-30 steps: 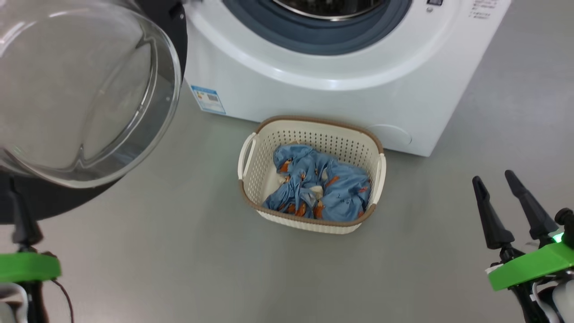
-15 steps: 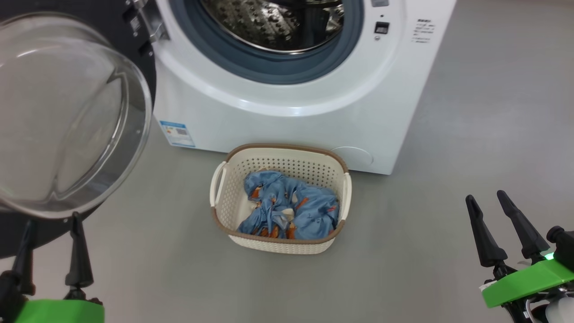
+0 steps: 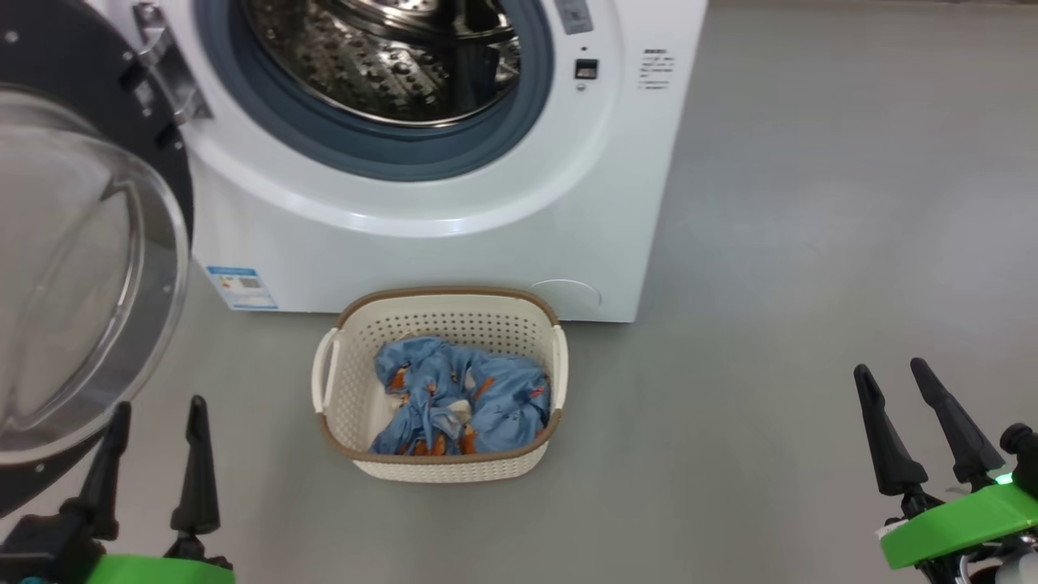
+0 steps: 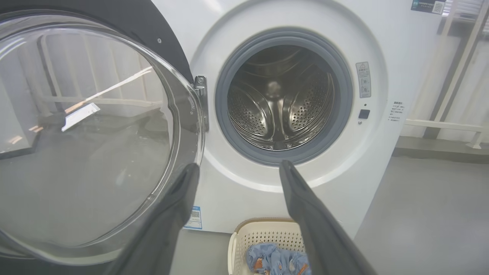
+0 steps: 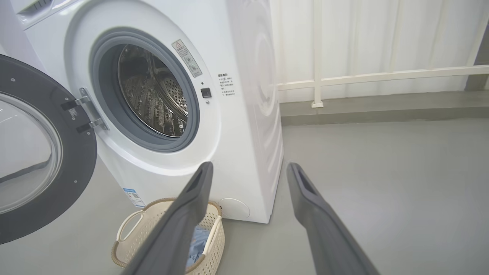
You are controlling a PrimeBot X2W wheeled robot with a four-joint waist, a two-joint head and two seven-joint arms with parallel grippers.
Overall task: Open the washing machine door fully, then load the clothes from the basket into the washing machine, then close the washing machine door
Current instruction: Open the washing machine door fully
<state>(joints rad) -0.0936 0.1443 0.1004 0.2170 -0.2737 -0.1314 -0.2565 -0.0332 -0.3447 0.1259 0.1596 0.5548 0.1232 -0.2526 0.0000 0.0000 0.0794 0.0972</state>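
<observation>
head view: washing machine door (image 3: 81,276) is swung wide open on my left, so the first step looks done. the washing machine (image 3: 422,243) mouth is bare. clothes (image 3: 462,397) lie bunched in the basket (image 3: 442,294), on the floor just in front of the machine. my left gripper (image 3: 158,404) is spread and empty, near the door's lower edge. my right gripper (image 3: 889,367) is spread and empty, well apart from the basket.

left wrist view: drum (image 4: 280,103) looks empty, nothing loaded yet. basket and blue fabric show low between my fingers.

right wrist view: door open, fabric in the basket, my fingers holding nothing.

left to do, i judge: all the loading, then shutting the door.
</observation>
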